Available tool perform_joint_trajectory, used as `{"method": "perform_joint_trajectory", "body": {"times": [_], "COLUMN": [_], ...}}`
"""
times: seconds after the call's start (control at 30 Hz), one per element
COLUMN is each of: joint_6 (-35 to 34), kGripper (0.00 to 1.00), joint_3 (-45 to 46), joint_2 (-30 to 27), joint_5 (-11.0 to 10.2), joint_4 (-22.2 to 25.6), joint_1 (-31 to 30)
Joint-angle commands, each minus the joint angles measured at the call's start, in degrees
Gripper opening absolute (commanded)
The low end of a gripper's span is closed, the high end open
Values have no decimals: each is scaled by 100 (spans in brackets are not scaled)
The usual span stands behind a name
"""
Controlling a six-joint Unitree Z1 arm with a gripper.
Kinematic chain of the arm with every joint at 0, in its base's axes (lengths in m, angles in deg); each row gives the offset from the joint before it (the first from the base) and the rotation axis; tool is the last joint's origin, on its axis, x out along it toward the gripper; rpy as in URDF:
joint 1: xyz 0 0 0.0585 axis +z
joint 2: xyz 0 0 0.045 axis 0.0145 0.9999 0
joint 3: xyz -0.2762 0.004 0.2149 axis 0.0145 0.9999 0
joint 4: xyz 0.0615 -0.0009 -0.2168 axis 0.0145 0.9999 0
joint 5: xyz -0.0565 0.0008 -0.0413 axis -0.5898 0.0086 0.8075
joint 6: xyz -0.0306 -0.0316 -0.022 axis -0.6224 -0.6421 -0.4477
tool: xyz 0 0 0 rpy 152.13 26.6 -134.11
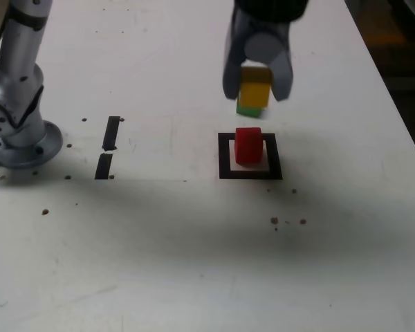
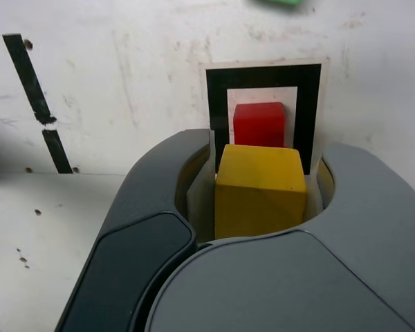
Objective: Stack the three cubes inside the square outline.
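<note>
Hand [image 1: 256, 88] is gripping yellow cube [image 2: 259, 190] tightly, hovering above table; red cube [image 1: 248, 145] is sitting inside square outline [image 1: 225, 158].

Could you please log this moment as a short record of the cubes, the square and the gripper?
held: small solid yellow cube, gripped by the grey gripper, above the table
in square: small solid red cube, inside the thick black tape square outline
outside square: small solid green cube, on the table beyond the outline
stacked: none yet

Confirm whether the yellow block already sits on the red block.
No: the claw holds the yellow block in the air behind the red block.
</note>
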Motion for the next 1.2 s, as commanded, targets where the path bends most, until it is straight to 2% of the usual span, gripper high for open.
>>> {"method": "perform_joint_trajectory", "body": {"times": [0.0,0.17,0.33,0.93,1.17], "joint_6": [-92,-325,-380,-159,-95], "kGripper": [24,24,24,24,25], "joint_3": [91,429,703,1173,1238], "joint_2": [-65,-119,-72,115,160], "joint_5": [4,27,167,337,337], "joint_4": [40,-130,-513,-1153,-1307], "joint_1": [-25,-83,-110,-22,52]}}
